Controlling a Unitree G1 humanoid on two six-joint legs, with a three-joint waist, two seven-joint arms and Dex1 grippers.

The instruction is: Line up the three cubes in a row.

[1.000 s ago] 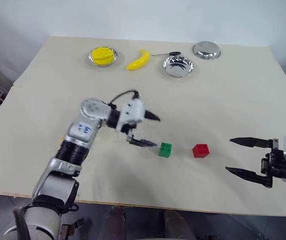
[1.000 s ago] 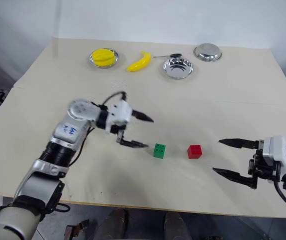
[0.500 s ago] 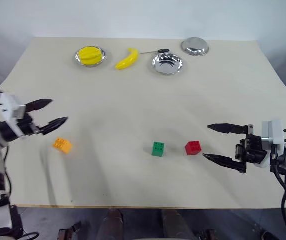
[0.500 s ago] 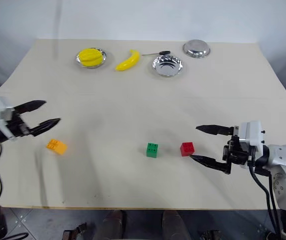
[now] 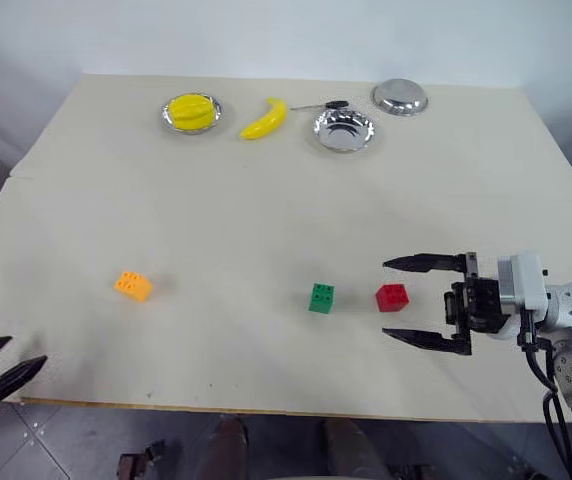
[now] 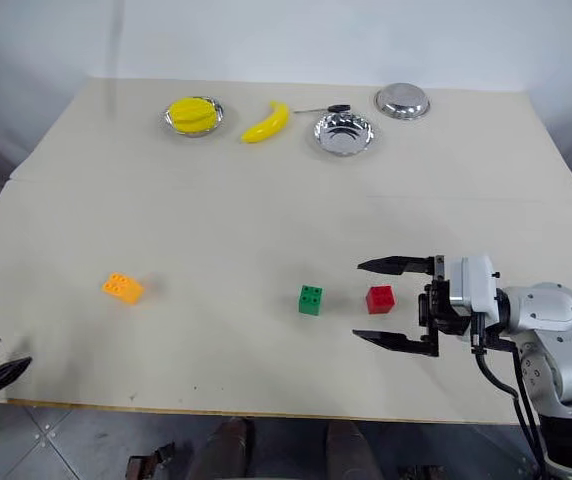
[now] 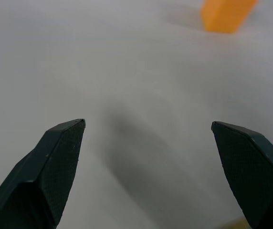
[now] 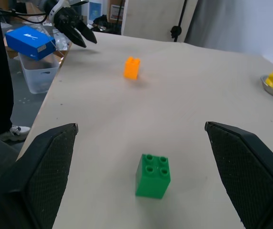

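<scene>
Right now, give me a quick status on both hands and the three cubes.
Both hands open and empty: right hand beside red cube, left hand at table's near left edge. Green cube next to red; orange cube far left. Path clear.

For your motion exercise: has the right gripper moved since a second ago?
Yes. The right gripper has moved left toward the red cube; its open jaws are now near the cube instead of standing well right of it.
</scene>
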